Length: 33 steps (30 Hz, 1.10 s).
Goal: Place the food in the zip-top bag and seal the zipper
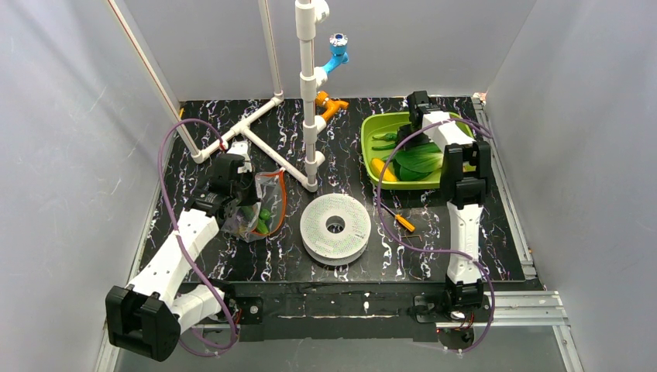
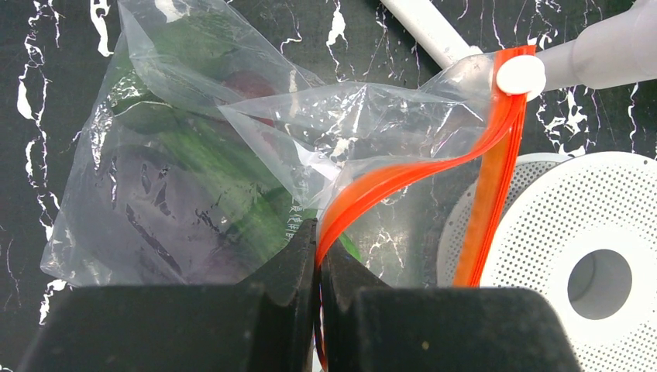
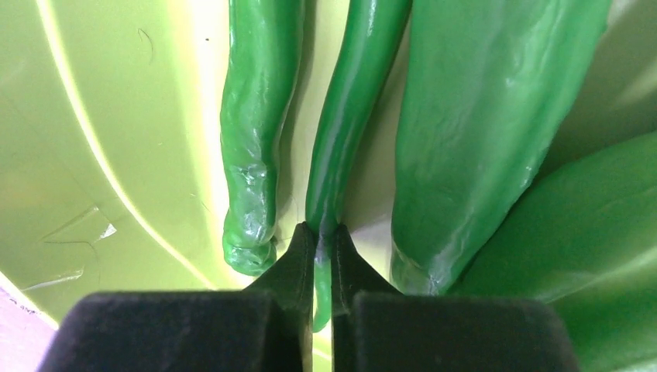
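Observation:
The zip-top bag [image 1: 263, 208] lies at the left of the table, clear and floppy, with green [image 2: 225, 170], purple [image 2: 147, 209] and dark red food [image 2: 249, 81] inside. Its mouth gapes, and the orange-red zipper [image 2: 403, 177] curves up to a white slider [image 2: 521, 75]. My left gripper [image 2: 318, 244] is shut on the zipper strip near one end. My right gripper [image 3: 323, 232] is down in the lime-green tray [image 3: 101, 116], shut on the tip of a thin green pepper [image 3: 349, 116]. A second pepper [image 3: 256, 116] lies to its left and a broader one [image 3: 480, 116] to its right. Bok choy [image 1: 418, 163] and a yellow banana [image 1: 382, 169] also lie in the tray [image 1: 370, 132].
A white perforated disc [image 1: 335, 226] sits mid-table, just right of the bag. An orange-handled screwdriver [image 1: 403, 221] lies in front of the tray. A white pipe frame [image 1: 271, 147] with blue [image 1: 338, 48] and orange fittings [image 1: 329, 105] stands at the back. Grey walls close in both sides.

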### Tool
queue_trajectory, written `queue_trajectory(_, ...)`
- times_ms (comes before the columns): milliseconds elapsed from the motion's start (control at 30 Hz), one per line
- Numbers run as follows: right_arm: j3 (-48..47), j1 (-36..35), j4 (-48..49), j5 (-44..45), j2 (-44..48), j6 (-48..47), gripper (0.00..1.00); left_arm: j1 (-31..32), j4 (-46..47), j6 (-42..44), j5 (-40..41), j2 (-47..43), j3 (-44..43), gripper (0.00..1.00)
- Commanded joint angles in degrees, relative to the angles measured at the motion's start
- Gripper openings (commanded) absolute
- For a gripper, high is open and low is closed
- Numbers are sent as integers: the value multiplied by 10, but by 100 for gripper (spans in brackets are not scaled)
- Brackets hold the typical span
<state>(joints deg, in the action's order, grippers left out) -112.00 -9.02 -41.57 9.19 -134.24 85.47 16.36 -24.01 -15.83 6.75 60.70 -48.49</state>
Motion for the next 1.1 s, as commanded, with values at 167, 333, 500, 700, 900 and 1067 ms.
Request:
queue_trajectory(167,128,7,109,8,134,-62,1,1,-2,7,12,-20,-13,0)
queue_trajectory(333,169,17,159,1,217,-162,1,1,-6,9,17,-24,-14,0)
queue_trajectory(500,282,19,283,-68,316,-306,1,1,-6,11,23,-37,-10,0)
queue_trajectory(700,418,16,344,-248,425,-426,1,1,-8,12,24,-45,-10,0)
queue_trajectory(900,562,-7,325,-312,573,-527,1,1,-9,12,9,-50,-10,0)
queue_trajectory(1067,628,-59,274,-350,674,-593,1,1,-11,14,0,-50,-15,0)
